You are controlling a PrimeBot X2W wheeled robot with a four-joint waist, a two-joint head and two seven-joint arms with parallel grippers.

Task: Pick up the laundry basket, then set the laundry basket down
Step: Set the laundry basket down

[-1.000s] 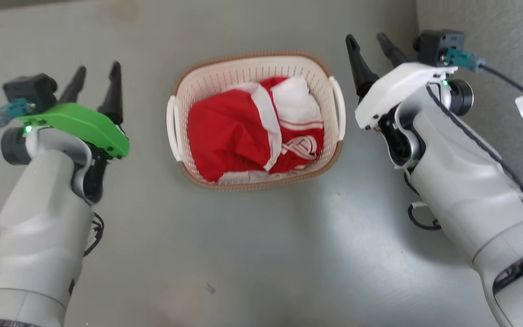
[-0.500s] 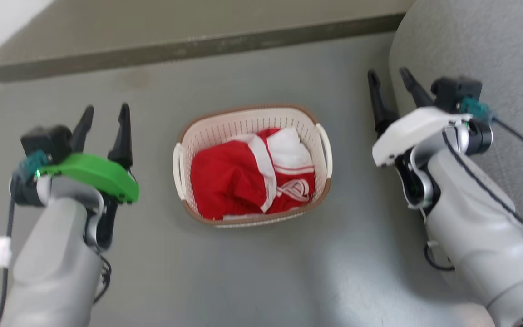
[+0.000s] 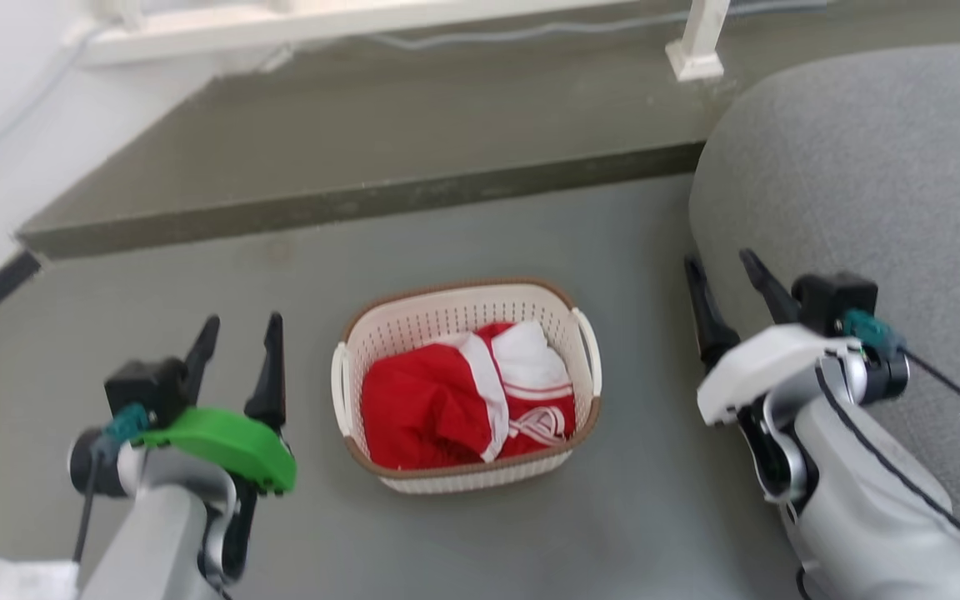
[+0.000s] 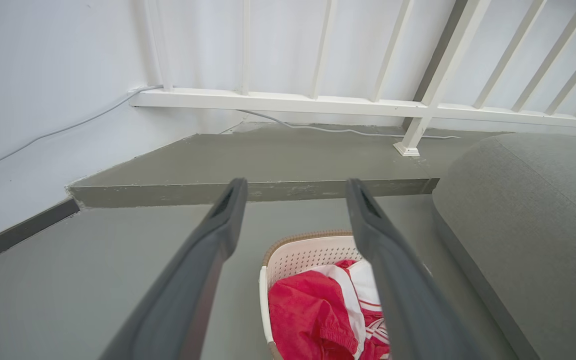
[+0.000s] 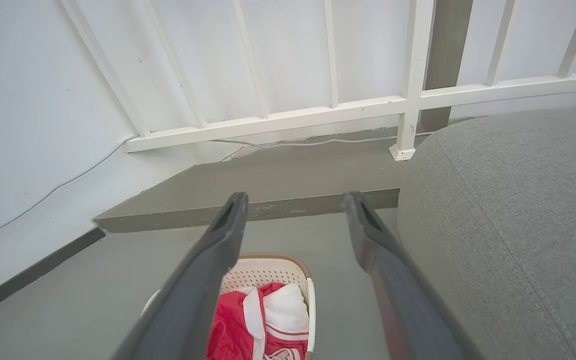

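Both pairs of jaws stand wide apart and hold nothing. Your left gripper [image 3: 242, 327] is off to the left of the laundry basket [image 3: 447, 321] and your right gripper [image 3: 720, 262] to its right, neither touching it. The basket rests upright on the grey floor [image 3: 630, 250] between them, with red-and-white clothing [image 3: 438, 408] heaped inside. In each wrist view it lies low, partly behind one finger. A grey upholstered cushion [image 3: 847, 167] is just beside your right gripper.

Bright, even daylight; slight head-view blur
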